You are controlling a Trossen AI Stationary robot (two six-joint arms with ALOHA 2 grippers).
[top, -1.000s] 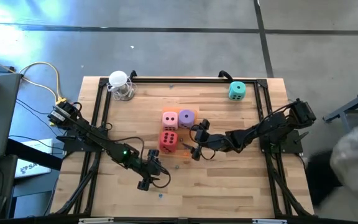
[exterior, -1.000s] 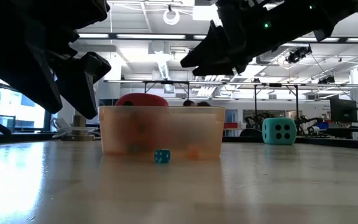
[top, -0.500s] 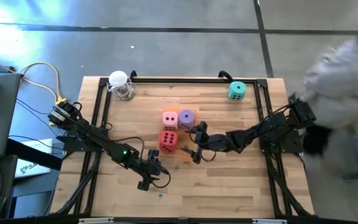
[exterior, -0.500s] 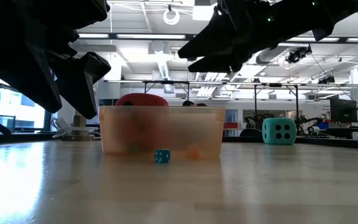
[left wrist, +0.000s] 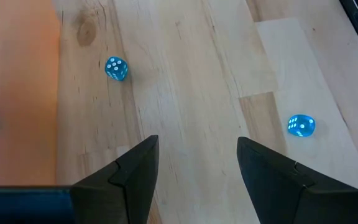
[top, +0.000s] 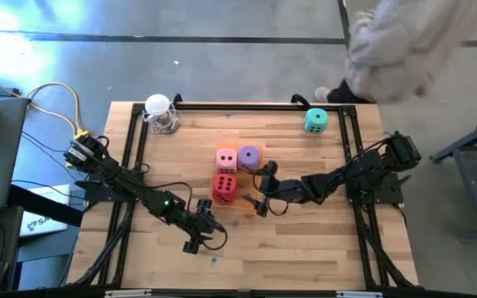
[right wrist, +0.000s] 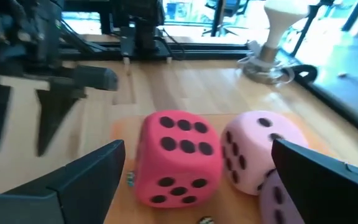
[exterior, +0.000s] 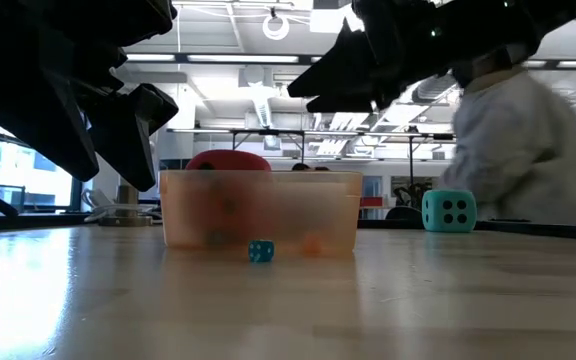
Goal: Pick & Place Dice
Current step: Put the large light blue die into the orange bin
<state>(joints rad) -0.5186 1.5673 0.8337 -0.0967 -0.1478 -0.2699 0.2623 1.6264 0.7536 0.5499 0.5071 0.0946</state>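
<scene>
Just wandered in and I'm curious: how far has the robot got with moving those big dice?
Done, it seems: the red die, pink die and purple die sit together on the orange tray. In hand: nothing; the right end effector is open beside them, the left end effector open and empty. Left: the teal die, alone at the far edge.

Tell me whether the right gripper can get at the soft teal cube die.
Probably yes: the right gripper is open and empty, and the soft teal cube die sits alone near the far edge, nothing between.
</scene>
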